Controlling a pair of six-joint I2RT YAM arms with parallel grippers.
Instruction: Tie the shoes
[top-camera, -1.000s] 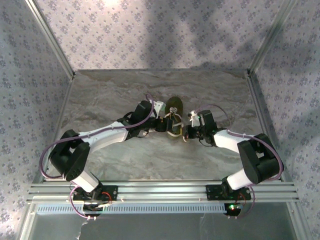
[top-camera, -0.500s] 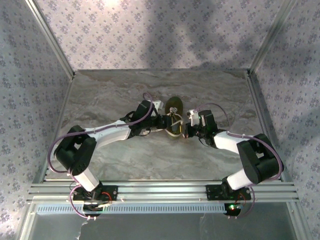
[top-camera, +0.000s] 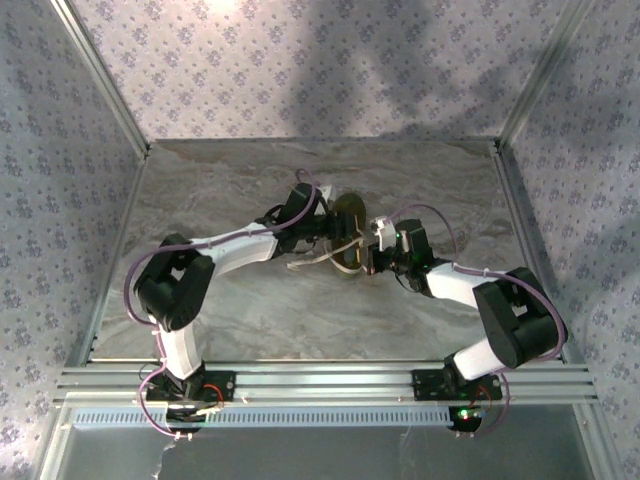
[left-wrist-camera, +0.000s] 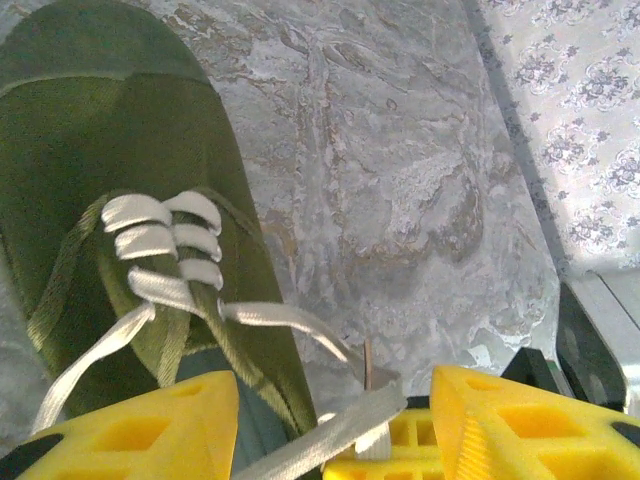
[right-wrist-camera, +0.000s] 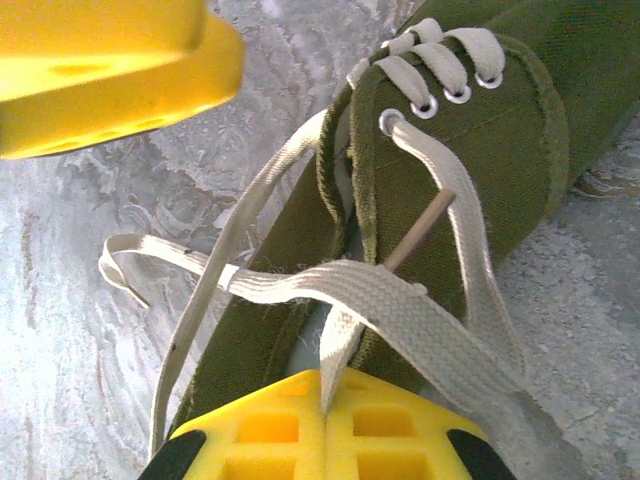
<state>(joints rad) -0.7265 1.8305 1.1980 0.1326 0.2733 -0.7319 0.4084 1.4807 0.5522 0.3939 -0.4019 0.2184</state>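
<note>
Shoe (top-camera: 348, 235) not yet knotted: right pincer (right-wrist-camera: 325, 385) clamps one lace (right-wrist-camera: 400, 300), left pincer (left-wrist-camera: 335, 425) gapes wide around it, probably should close next.

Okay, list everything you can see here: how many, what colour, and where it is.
shoe: one, olive-green, mid-table between the two tools
laces: several strands, cream, threaded through the shoe's eyelets, loose ends trailing onto the table
table: one, grey marbled, under everything
walls: three, pale floral print, at the left, back and right
rail: one, silver, along the near edge
left arm: one, white and black, reaching in from the near left
right arm: one, white and black, reaching in from the near right
left tool: one, yellow fingers apart, a lace across the gap
right tool: one, yellow fingers, at the shoe's right side
</note>
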